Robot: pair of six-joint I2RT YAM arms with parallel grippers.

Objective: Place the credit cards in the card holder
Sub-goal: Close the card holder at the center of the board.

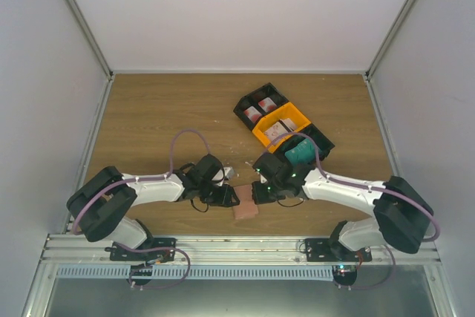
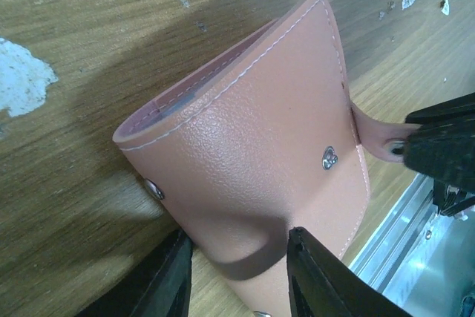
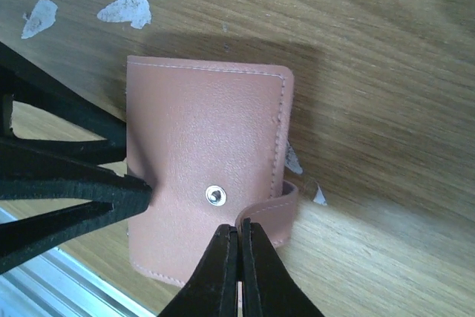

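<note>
Wood-grain table [image 1: 148, 124], flecked with white crumbs [image 3: 125, 7]: the wallet [image 1: 246, 203] sits at its 6 o'clock edge. Left gripper [image 2: 239, 239], reaching from 9 o'clock, is about half open and clamps the wallet's sides. Right gripper [image 3: 239, 231], from 3 o'clock, is pinched tight on its strap [image 3: 273, 204]. Cards [image 1: 300, 154] lie in bins [image 1: 261, 130] at 1 o'clock.
</note>
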